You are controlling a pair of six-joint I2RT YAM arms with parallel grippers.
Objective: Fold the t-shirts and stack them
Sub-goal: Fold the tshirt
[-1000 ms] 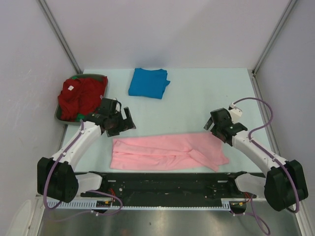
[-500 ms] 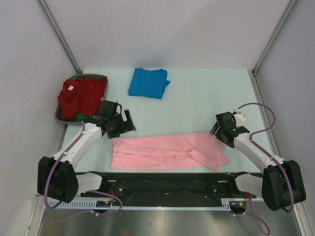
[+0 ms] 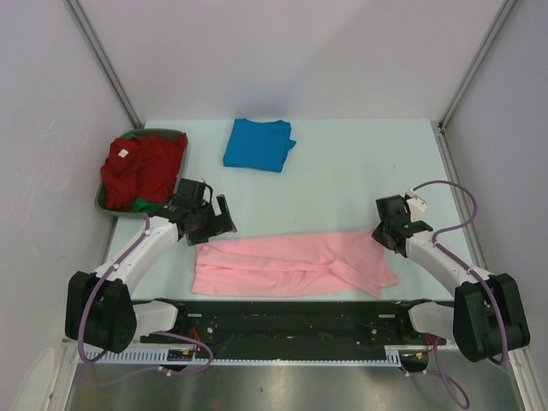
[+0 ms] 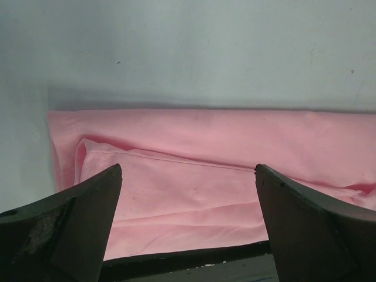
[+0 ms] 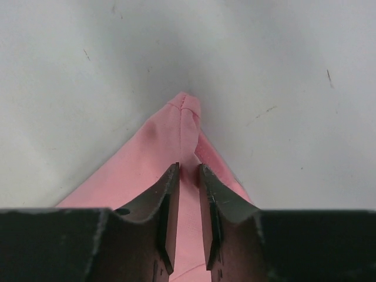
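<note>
Top external view: a pink shirt (image 3: pixel 291 264) lies as a long band across the lower centre of the frame, on the pale desk (image 3: pixel 360 163). A folded blue shirt (image 3: pixel 258 144) sits at upper centre, well apart from it. Crumpled red garments (image 3: pixel 137 167) fill a tray (image 3: pixel 183 141) at the left. The left hand (image 3: pixel 214 218) hangs just above the band's upper left corner. Left wrist view: its fingers (image 4: pixel 76 223) are spread wide, and the shirt's doubled edge shows between them, untouched. The right hand (image 3: pixel 383 233) meets the band's upper right corner. Right wrist view: its fingers (image 5: pixel 167 217) are pressed nearly together, pinching a raised ridge of pink cloth that tapers to a point on the desk.
</note>
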